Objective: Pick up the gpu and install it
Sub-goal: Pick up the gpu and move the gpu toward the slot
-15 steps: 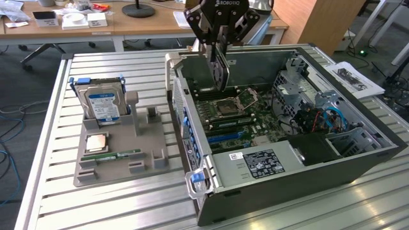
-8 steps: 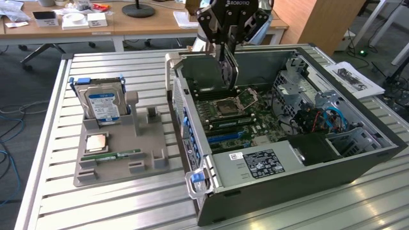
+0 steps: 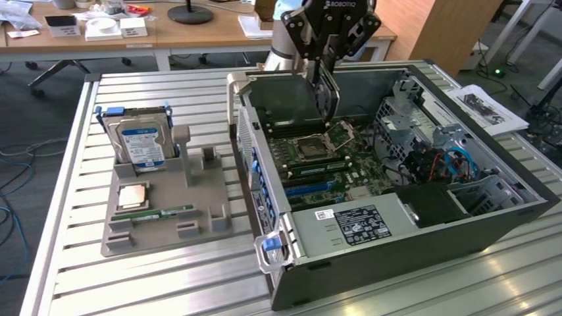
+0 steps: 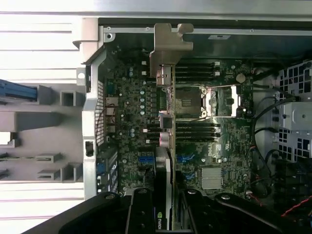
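The gpu (image 3: pixel 324 95) is held pinched between the fingers of the gripper (image 3: pixel 327 64), hanging on edge above the open computer case (image 3: pixel 491 217). In the exterior view the card is seen held high over the motherboard (image 3: pixel 351 161), its bottom end well above the open CPU socket (image 3: pixel 320 141); the board is not touched. From the wrist view the gpu (image 4: pixel 166 146) is seen edge-on, clamped on both faces by the gripper (image 4: pixel 165 214), with its silver end bracket (image 4: pixel 169 46) free in the air above the case. The blue expansion slots (image 4: pixel 146 159) are seen on the motherboard close to the fingers.

To the exterior view's left, on the slatted aluminium table (image 3: pixel 176 289), a grey parts holder (image 3: pixel 210 220) is seen well apart from the gripper. A hard drive with a blue label (image 3: pixel 142 145) stands upright in it, and a processor chip (image 3: pixel 131 195) and a narrow green memory stick (image 3: pixel 162 212) lie flat.
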`<state>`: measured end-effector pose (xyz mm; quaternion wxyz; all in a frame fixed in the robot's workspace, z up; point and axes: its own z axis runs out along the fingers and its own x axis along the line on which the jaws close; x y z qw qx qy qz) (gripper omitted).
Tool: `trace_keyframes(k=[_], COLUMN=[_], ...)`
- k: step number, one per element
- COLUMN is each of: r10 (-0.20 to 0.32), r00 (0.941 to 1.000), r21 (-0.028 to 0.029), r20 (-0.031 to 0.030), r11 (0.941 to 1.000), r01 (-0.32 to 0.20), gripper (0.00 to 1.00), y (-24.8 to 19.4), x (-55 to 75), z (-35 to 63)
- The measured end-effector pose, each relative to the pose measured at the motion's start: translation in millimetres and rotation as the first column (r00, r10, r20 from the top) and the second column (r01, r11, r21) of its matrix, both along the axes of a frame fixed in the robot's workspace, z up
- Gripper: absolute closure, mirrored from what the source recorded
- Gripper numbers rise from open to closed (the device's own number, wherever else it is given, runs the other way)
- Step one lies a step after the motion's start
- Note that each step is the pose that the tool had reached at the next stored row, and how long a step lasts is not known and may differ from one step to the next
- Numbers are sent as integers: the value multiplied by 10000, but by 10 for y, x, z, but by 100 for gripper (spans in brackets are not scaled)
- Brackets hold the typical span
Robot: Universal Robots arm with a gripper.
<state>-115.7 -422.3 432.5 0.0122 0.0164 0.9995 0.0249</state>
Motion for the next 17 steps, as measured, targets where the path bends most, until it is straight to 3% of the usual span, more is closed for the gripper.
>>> trace_keyframes(k=[17], r10=[0], r00=[10000], r21=[1], r20=[0], r11=[10000], r01=[0], gripper=[73], y=[5], x=[379], z=[0])
